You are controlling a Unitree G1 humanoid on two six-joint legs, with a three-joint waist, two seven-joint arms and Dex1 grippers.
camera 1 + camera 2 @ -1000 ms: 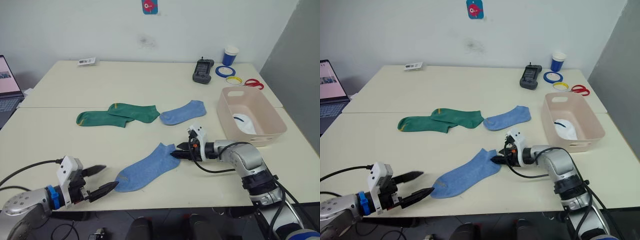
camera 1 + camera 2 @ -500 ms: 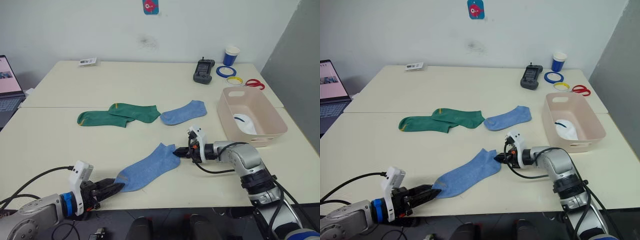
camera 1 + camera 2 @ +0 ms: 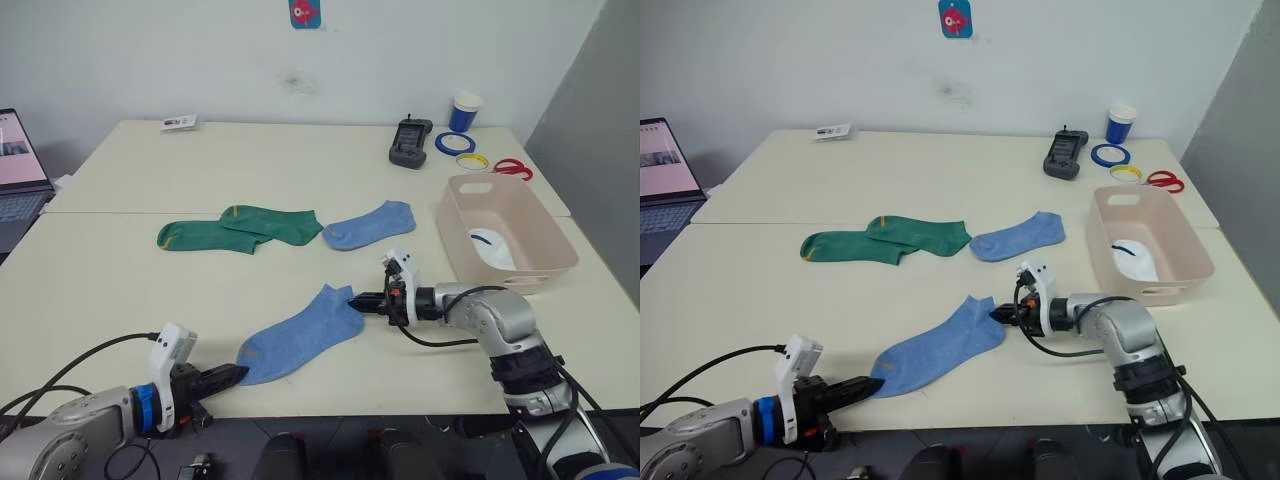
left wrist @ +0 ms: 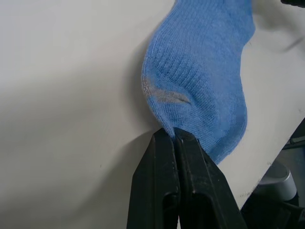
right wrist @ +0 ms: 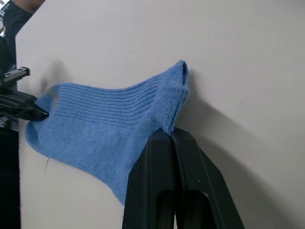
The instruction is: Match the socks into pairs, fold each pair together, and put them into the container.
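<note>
A light blue sock lies flat near the table's front edge. My left gripper is shut on the rim of its toe end; in the left wrist view the fingertips pinch the sock's edge. My right gripper is shut on the cuff corner. A second light blue sock and two overlapping green socks lie mid-table. The pale pink container stands at the right with a white sock inside.
At the far right of the table are a black handheld device, a blue cup, tape rings and red scissors. A laptop sits at the left edge. A small card lies at the back.
My left gripper went from wide open to shut on the sock's toe end. My right gripper closed fully on the cuff. The sock has stayed where it was.
</note>
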